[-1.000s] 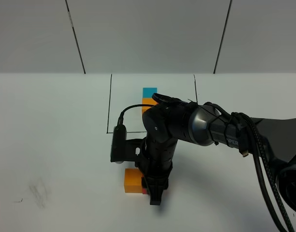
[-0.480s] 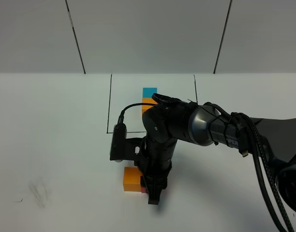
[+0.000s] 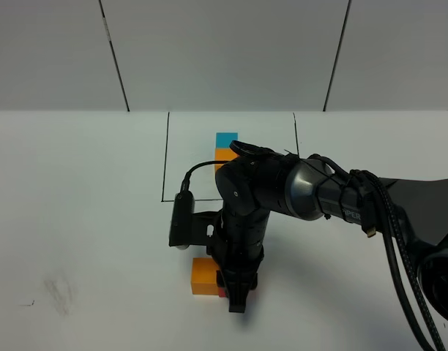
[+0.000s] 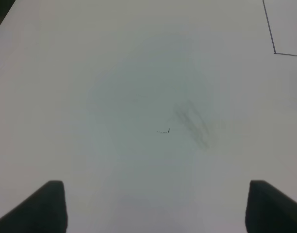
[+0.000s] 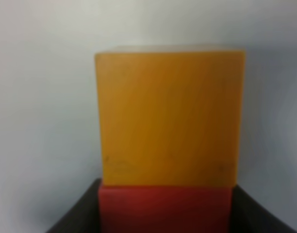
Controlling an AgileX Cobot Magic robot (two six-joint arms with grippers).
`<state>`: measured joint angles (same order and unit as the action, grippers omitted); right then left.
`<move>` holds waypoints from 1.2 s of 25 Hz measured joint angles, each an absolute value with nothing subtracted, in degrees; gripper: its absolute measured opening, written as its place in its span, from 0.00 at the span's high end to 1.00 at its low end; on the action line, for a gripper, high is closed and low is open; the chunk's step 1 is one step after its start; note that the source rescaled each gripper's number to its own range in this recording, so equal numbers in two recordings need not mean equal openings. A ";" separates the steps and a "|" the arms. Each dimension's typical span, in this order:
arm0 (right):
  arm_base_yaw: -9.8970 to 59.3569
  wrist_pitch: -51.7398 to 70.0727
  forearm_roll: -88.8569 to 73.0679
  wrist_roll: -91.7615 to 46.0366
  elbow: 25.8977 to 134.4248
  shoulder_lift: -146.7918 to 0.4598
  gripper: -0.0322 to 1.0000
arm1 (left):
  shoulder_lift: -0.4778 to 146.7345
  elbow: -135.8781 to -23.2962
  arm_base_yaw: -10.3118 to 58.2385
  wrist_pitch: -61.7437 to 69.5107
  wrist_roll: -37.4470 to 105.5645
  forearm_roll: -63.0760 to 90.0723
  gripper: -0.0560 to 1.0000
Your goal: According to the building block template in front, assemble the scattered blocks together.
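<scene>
The template sits inside the black outline [image 3: 165,157] at the back. Its blue cube [image 3: 226,138] and orange cube [image 3: 223,153] show, and its red cube is hidden behind the arm. My right gripper [image 3: 235,294] points down in front of the outline, shut on the loose red cube [image 5: 165,209], of which only a sliver [image 3: 221,292] shows in the exterior view. The loose orange cube [image 3: 203,276] lies flush against the red one [image 5: 170,116]. The loose light blue cube is out of view. My left gripper [image 4: 158,213] is open over bare table, and is not visible in the exterior view.
The right arm [image 3: 297,191] and its cables [image 3: 400,256] stretch from the right edge across the table's middle. A grey smudge [image 3: 57,292] marks the table at front left and also shows in the left wrist view [image 4: 192,124].
The right gripper, with the red cube and the orange cube against it, edged slightly left, then back right and a little toward the front edge. The left arm has not moved.
</scene>
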<state>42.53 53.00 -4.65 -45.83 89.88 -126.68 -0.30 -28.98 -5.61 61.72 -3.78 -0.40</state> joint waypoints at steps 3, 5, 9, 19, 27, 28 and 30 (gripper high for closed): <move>42.53 53.98 -4.65 -45.83 89.81 -126.68 0.84 | -0.30 -28.98 -5.61 61.72 -3.78 -0.40 0.35; 42.53 54.04 -4.65 -45.83 89.81 -126.68 0.70 | -0.30 -28.98 -5.61 61.72 -3.78 -0.40 0.35; 42.53 54.04 -4.54 -45.30 89.78 -126.12 0.42 | -0.30 -28.98 -5.61 61.72 -3.78 -0.40 0.35; 36.40 63.34 4.61 -8.78 89.78 -114.16 0.19 | -0.30 -28.98 -5.61 61.72 -3.78 -0.40 0.35; 23.78 62.21 14.07 12.00 78.21 -102.30 0.22 | -0.30 -28.98 -5.61 61.72 -3.78 -0.40 0.35; 22.33 60.35 14.45 13.20 75.27 -100.44 0.22 | -0.30 -28.98 -5.61 61.72 -3.83 -0.40 0.35; 19.30 56.37 15.26 15.46 69.56 -96.53 0.22 | -0.30 -28.98 -5.61 61.72 -3.83 -0.40 0.35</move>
<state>19.30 56.37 15.26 15.46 69.56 -96.53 -0.30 -28.98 -5.61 61.72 -3.83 -0.40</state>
